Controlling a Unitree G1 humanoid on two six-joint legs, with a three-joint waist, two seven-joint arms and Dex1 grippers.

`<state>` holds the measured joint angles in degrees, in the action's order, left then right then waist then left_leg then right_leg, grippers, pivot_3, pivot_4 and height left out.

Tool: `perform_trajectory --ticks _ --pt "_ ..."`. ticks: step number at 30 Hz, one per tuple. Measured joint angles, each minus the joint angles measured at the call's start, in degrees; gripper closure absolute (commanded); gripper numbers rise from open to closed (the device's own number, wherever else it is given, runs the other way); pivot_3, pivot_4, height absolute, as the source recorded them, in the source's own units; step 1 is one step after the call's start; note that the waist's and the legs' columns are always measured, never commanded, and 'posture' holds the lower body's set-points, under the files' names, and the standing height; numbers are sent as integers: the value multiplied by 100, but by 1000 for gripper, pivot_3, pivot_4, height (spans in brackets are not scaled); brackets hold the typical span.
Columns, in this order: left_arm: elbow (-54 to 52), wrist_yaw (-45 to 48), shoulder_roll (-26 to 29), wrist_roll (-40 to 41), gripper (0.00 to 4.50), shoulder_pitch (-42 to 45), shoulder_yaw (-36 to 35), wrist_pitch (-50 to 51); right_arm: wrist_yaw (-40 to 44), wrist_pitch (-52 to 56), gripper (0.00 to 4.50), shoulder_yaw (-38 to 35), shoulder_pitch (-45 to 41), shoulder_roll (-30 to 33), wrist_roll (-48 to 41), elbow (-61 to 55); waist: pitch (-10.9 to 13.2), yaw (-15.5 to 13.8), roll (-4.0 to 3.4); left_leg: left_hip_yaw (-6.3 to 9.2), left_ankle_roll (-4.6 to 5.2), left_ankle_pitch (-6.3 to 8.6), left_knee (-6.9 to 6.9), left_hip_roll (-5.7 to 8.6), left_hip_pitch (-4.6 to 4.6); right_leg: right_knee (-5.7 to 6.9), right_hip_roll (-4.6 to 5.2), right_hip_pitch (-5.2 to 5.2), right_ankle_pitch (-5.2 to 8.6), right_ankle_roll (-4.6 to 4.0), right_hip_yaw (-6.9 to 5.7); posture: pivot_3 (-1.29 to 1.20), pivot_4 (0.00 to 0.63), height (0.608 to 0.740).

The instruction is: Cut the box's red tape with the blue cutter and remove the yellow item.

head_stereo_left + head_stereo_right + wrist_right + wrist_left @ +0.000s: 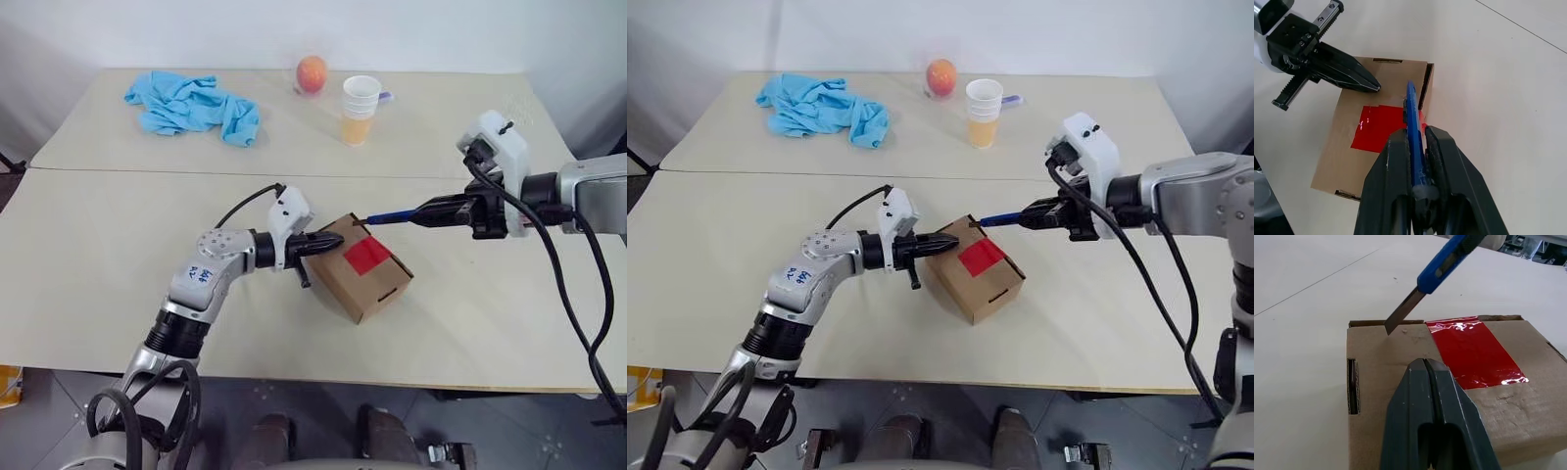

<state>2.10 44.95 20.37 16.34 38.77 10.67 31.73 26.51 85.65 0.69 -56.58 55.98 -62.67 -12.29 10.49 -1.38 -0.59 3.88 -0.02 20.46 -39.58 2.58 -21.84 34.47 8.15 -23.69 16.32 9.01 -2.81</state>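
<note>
Nearest: the left gripper, its two black fingers clenched together with nothing between them, rests its tip on the top of the small brown cardboard box, at the box's far-left side. Judged purpose: pinning the carton to the beige table so it does not slide under the blade.

On the box top, a bright red square patch of tape bridges the flap seam; it looks whole, no cut visible. The yellow item is presumably inside the closed box; cannot confirm.

Beyond the tape: the right gripper is grasping the slim dark-blue cutter by its handle, angled down and toward the left. The metal blade is extended, its tip at the cardboard just beside the tape's far edge; contact cannot be confirmed. Judged: blade is being lined up with the seam for a draw across the tape.

Far side, well apart from the work: crumpled light-blue cloth, orange-red round fruit, white-and-orange paper cup. Not involved.
</note>
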Motion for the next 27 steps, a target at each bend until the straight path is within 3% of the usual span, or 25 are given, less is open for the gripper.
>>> perform_trajectory --ticks 12,27 --pt "-273 -85 -2 -30 4500 -4 65 443 28 169 4333 -375 -47 -281 345 59 0 -1 0 11 0 0 -27 8 0 31 7 0 0 0 5 0 150 740" --pt "-370 -193 -89 -32 4500 -7 78 648 348 147 4333 -327 202 -282 863 -10 0 -4 0 11 1 0 -34 13 1 40 13 0 0 0 6 0 150 740"
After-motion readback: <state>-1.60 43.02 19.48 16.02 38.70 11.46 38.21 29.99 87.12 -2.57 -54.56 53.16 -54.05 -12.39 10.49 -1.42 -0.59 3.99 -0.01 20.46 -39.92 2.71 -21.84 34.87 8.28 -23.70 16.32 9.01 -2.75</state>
